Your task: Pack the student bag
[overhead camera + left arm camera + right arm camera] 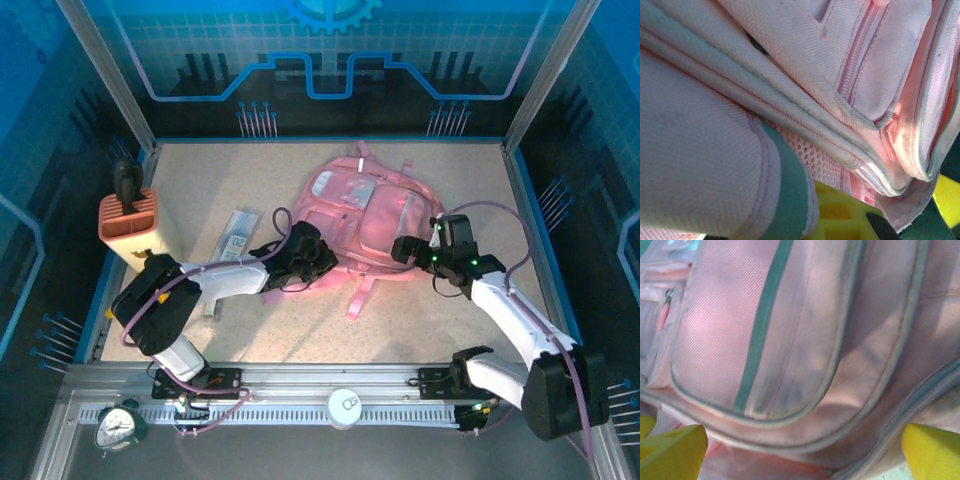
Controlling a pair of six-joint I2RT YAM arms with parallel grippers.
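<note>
While right gripper [400, 250] gapes, left gripper [322, 262] pinches the student bag [370, 210].

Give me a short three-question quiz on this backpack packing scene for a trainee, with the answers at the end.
1. True or false: the right gripper stands open beside the soft pink fabric backpack.
2. What stands near the left edge of the table? A. a tall orange ribbed box B. a blue bottle C. a red mug
3. Name the gripper shut on the backpack's fabric.
Key: 1 true; 2 A; 3 the left gripper.
</note>
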